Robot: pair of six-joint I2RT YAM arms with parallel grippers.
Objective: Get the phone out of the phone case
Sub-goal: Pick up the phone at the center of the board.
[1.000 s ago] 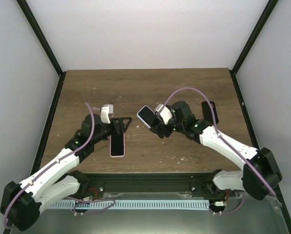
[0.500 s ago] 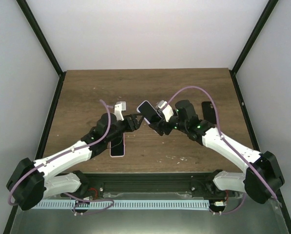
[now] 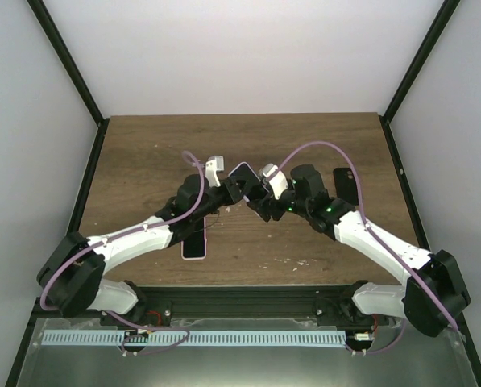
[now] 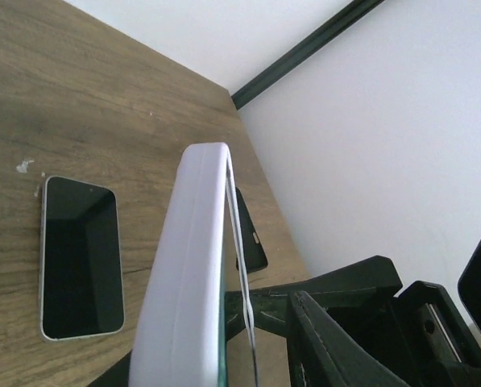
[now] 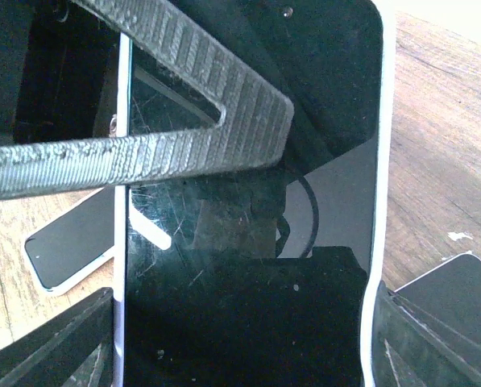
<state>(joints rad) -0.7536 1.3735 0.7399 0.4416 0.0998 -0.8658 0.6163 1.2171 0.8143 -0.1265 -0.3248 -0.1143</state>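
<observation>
Nearest the arm bases, a second phone [image 3: 194, 246] lies flat on the desk [image 3: 143, 161], screen up, its far end hidden under the left forearm. In the right wrist view it [image 4: 79, 254] shows as a dark screen in a pale frame.

Just beyond it, the two hands meet over the middle of the desk. The right hand [image 3: 255, 196] pinches the phone case [image 3: 242, 176] by its long edges and holds it up off the wood, tilted, with the phone [image 5: 248, 242] seated inside; its fingers [image 5: 55, 347] flank the lower corners, and the case's pale rim [image 5: 381, 201] frames the scratched black screen.

The left hand [image 3: 230, 190] is closing, with the raised case between its fingers. One ribbed finger [image 5: 184, 137] crosses the top of the screen. From the left wrist camera the lavender case [image 4: 188, 282] is seen edge-on, with a black finger [image 4: 337, 322] to its right; whether that finger touches the case cannot be told.

Farther right, well apart from the hands, a dark handset [image 3: 346, 184] lies flat on the desk.
</observation>
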